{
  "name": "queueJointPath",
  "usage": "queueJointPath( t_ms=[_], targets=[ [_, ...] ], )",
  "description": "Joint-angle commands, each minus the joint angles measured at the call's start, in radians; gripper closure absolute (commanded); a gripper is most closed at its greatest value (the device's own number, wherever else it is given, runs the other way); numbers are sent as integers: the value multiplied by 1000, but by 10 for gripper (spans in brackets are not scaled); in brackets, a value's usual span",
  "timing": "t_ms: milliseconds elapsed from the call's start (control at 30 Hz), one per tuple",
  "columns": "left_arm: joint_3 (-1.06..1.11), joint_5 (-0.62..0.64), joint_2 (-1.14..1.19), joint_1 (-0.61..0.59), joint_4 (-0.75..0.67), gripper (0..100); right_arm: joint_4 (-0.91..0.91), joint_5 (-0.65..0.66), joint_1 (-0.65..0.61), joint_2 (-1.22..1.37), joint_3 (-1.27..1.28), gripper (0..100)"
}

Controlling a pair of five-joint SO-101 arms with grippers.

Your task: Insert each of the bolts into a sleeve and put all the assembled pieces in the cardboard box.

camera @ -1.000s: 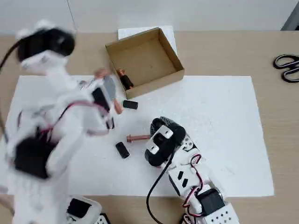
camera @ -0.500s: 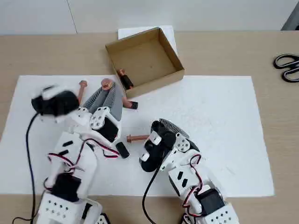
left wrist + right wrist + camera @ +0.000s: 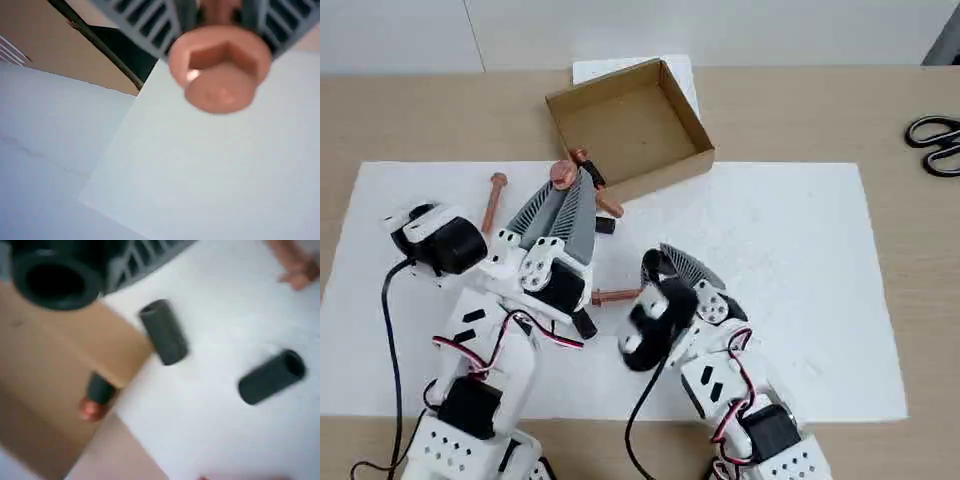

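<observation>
My left gripper (image 3: 572, 190) is shut on a copper bolt (image 3: 563, 174) just off the near corner of the cardboard box (image 3: 670, 105); the left wrist view has the bolt's hex head (image 3: 217, 70) between the grey fingers (image 3: 145, 20). My right gripper (image 3: 660, 262) is shut on a black sleeve (image 3: 55, 282), its bore facing the camera. One assembled piece (image 3: 588, 170) lies in the box. Loose bolts lie at the left (image 3: 495, 200) and between the arms (image 3: 615, 295). Two loose sleeves (image 3: 164, 331) (image 3: 272, 376) rest on the white sheet (image 3: 790, 260).
The white sheet covers the middle of the wooden table. Black scissors (image 3: 935, 140) lie at the far right edge. A white paper (image 3: 610, 68) sticks out from under the box. To the right of the arms the sheet is bare.
The left arm came down from a raised, blurred pose and now holds its bolt low by the box corner. The right gripper shifted slightly left with its sleeve.
</observation>
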Motion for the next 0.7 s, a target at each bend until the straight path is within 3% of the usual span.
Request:
queueJointPath(
  t_ms=[0,267,433,667],
  targets=[
    [-44,6,2,2,-23,994,30,-273,4,-16,6,995],
    [-41,6,11,8,55,994,-84,-545,2,-16,6,995],
    [-111,6,161,8,52,994,-35,-766,1,-16,6,995],
    [-272,6,292,49,69,994,-5,-720,-25,-16,6,995]
  ],
)
